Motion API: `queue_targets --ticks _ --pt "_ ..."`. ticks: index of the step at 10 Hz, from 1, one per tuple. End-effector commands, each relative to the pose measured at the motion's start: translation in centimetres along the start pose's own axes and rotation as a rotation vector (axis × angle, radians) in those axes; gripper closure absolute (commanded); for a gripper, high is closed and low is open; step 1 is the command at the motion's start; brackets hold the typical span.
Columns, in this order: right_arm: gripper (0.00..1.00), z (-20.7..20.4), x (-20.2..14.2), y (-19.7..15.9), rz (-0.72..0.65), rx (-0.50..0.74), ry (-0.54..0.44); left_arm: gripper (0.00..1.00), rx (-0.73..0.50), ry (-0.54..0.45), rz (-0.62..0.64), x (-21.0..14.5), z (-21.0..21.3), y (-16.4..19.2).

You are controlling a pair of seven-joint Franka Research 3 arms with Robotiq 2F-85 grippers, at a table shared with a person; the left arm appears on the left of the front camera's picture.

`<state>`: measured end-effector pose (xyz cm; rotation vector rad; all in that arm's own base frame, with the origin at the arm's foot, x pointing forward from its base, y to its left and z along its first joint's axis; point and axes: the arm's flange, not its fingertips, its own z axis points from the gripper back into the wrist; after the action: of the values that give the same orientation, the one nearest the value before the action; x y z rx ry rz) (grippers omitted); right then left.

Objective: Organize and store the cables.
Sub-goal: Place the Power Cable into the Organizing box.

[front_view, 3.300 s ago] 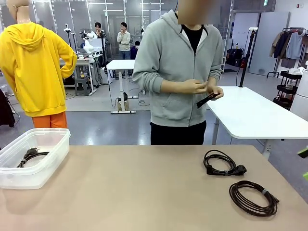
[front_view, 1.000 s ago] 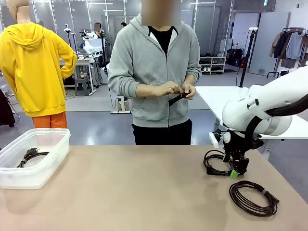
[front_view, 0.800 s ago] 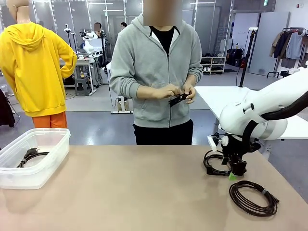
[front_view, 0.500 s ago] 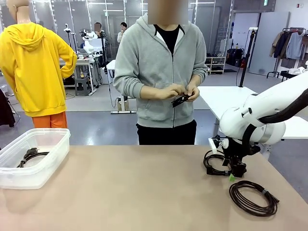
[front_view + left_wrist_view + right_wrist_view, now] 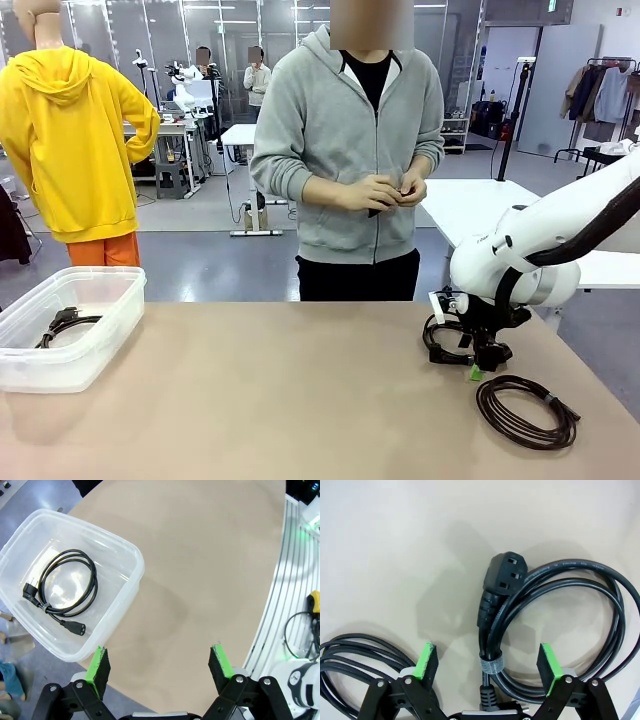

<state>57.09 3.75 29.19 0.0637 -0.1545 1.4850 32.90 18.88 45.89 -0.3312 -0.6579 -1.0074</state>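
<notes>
Both grippers wide open, holding nothing. Front: right gripper (image 5: 478, 365) low over the black cable (image 5: 440, 335) on the counter (image 5: 250, 400), brown cable (image 5: 525, 410) just beside. Left wrist: left gripper (image 5: 160, 662) off by the box (image 5: 136, 575), well apart. Right wrist: tied part straight between the pads (image 5: 426, 661).

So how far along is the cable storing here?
Done: one black cable lies coiled in the clear bin. In hand: the right gripper, open, straddles a second black cable on the table. Left: storing that one and the brown coil beside it.
</notes>
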Motion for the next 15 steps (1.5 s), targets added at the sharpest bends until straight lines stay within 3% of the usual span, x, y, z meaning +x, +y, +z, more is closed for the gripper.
queue_targets --ticks 1,2,3,5,8,10,13,14,15 --pt "0.06 -0.1 0.4 -0.7 -0.026 -0.007 0.039 0.0 0.008 -0.01 0.022 0.3 0.0 0.2" --pt "0.19 0.0 0.3 -0.8 -0.027 -0.003 0.037 0.0 0.008 -0.01 0.022 0.3 0.0 0.2" --pt "0.62 0.2 0.4 -0.8 -0.026 -0.002 0.039 0.0 0.008 -0.01 0.022 0.3 0.0 0.2" --pt "1.0 0.8 0.4 -0.8 -0.027 -0.003 0.041 0.0 0.008 -0.01 0.022 0.3 0.0 0.2" --pt "0.96 1.7 0.6 -0.7 -0.03 0.001 0.073 0.0 0.008 -0.01 0.022 0.3 0.0 0.2" --pt "1.0 2.5 0.9 -0.8 -0.034 -0.005 0.076 0.0 0.008 -0.01 0.022 0.3 0.0 0.2" --pt "1.0 8.2 3.1 0.1 -0.018 -0.017 0.082 0.0 0.008 -0.01 0.022 0.3 0.0 0.2" --pt "0.87 9.9 4.0 0.6 -0.01 -0.023 0.101 0.0 0.008 -0.01 0.022 0.3 0.0 0.2" --pt "0.87 11.1 4.6 1.1 -0.016 -0.036 0.098 0.0 0.008 -0.01 0.022 0.3 0.0 0.2"
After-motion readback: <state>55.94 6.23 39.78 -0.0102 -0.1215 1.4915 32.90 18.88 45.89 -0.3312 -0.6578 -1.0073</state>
